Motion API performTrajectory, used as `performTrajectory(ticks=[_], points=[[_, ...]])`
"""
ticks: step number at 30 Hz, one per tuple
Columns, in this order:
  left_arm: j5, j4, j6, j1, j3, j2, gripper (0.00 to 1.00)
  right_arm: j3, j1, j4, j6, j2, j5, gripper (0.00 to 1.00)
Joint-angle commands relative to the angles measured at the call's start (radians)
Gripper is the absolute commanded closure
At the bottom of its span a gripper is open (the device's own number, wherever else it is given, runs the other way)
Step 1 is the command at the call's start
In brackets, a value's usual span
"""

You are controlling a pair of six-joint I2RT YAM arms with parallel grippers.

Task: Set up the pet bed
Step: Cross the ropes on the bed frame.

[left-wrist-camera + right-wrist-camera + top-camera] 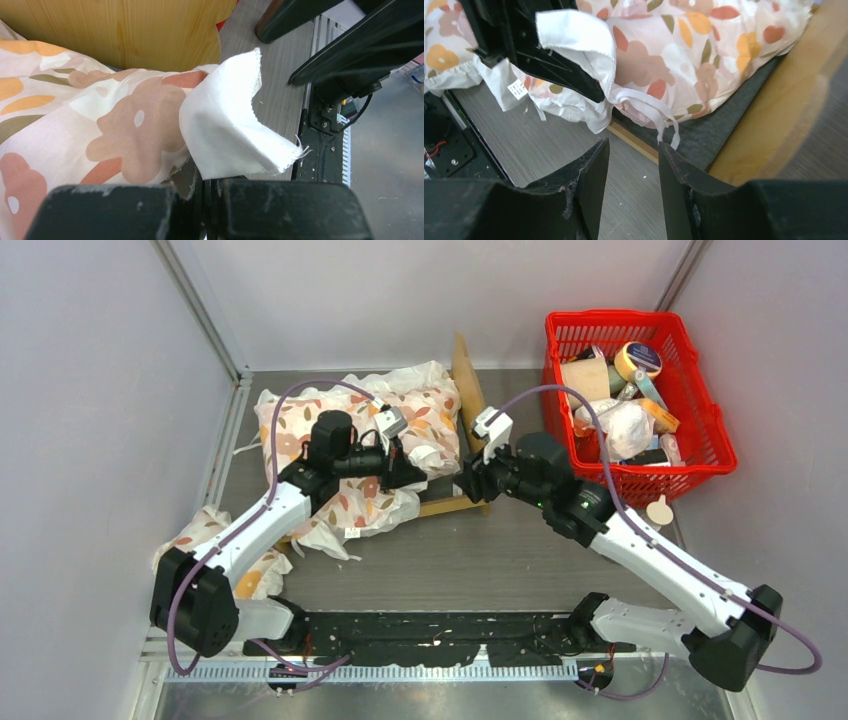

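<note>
The pet bed (452, 504) lies at the back left of the table, its light-wood headboard (465, 378) at the right end. A white floral cushion (352, 428) covers most of it. My left gripper (414, 473) is shut on a white corner (225, 127) of that cushion's cover, in front of the headboard (125, 30). My right gripper (633, 147) stands open just off the bed's low wooden rail (636, 141), with only bare table between its fingers. The dark grey sleeping surface (736, 112) shows beneath the cushion (674, 50). In the top view the right gripper (468, 483) is by the bed's near right corner.
A red plastic basket (700, 410) with several items stands at the back right. A second floral cushion (205, 535) lies by the left arm. A small round tag (658, 510) sits near the basket. Grey walls close in three sides.
</note>
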Motion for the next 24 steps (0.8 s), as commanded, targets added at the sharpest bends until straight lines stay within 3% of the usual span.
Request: performTrajectory(ticks=[1, 14, 24], points=[[0.014, 0.043, -0.011, 0.007, 0.027, -0.021, 1.0, -0.016, 0.003, 0.069, 0.028, 0.072, -0.072, 0.53], [0.017, -0.014, 0.028, 0.007, 0.058, -0.019, 1.0, -0.066, 0.003, 0.139, 0.019, 0.167, 0.025, 0.48], [0.015, -0.042, 0.06, 0.01, 0.061, -0.021, 1.0, -0.019, 0.003, 0.166, -0.039, 0.264, 0.04, 0.57]])
